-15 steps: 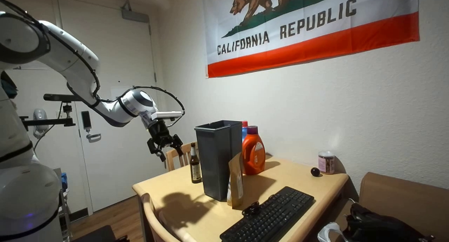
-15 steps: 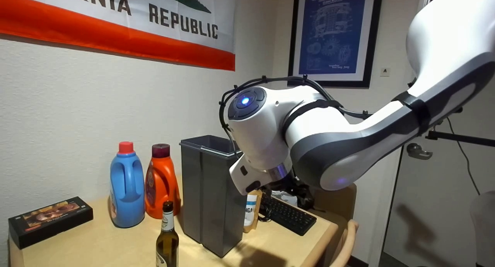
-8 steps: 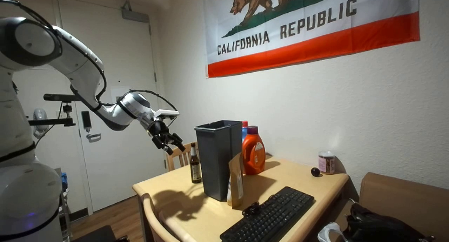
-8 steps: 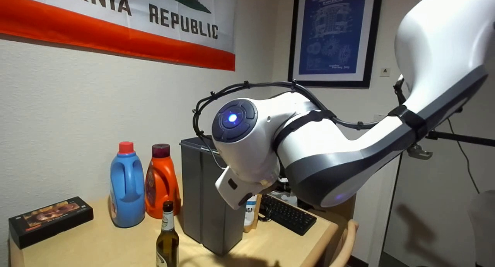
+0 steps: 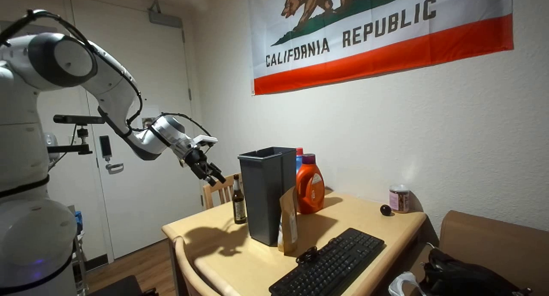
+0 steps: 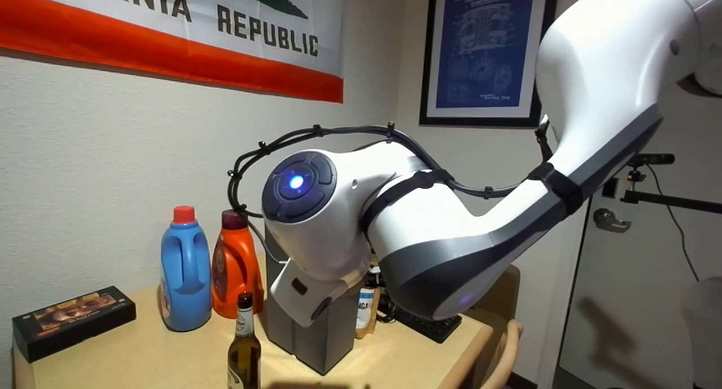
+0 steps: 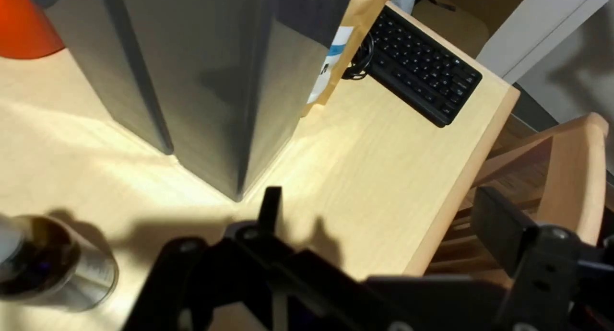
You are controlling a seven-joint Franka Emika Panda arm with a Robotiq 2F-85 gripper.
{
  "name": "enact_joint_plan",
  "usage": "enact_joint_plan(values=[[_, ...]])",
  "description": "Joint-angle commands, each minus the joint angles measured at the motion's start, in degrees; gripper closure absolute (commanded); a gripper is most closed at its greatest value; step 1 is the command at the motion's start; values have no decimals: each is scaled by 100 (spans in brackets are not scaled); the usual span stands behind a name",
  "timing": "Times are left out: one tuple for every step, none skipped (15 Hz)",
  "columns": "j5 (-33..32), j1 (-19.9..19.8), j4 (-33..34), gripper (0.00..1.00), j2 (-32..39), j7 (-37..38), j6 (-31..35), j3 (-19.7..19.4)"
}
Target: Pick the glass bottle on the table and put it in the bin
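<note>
In an exterior view we list: one table (image 5: 240,266), light tan; one bin (image 5: 261,197), dark grey, upright, its floor hidden, so we cannot tell its contents; one glass bottle (image 5: 239,206), amber-brown, upright on the tabletop outside the bin, just beside it, on the side of the left-hand edge, its fill unclear; one paper pouch (image 5: 288,223), standing beside the bin; one orange jug (image 5: 309,188), purple-capped, toward the wall edge; one jar (image 5: 399,199), contents too small to tell, and one black ball (image 5: 385,210) beside it, near the right-hand corner; one keyboard (image 5: 330,264), along the right-hand edge. The gripper (image 5: 217,181) hangs above, apart from the glass bottle and the bin. In an exterior view we enter one blue jug (image 6: 183,282), red-capped, next to the orange jug, both opaque, and one black box (image 6: 73,324), lying flat by the left-hand edge. There the arm (image 6: 321,237) covers the bin's mouth. In the wrist view we find the fingers (image 7: 496,220) spread wide with nothing held, the glass bottle upright to one side, outside their gap, the keyboard close to a corner of the table, and one wooden chair (image 7: 571,177) beyond the edge.
</note>
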Motion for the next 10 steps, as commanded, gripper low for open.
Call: enact_joint_plan(values=[[-214,146,496,0,565,-187,-109,216],[-280,177,593,0,697,-201,-128,265],[-349,207,685,0,811,-232,-148,299],[-437,233,784,0,926,-285,-172,325],[-512,251,876,0,1025,-324,-194,342],[-597,266,980,0,1122,-365,-219,352],[-683,284,1081,0,1214,-424,-238,351],[-753,299,1219,0,1314,-518,-283,348],[-836,311,1338,0,1398,-586,-314,347],[-919,337,1498,0,1507,-660,-392,348]])
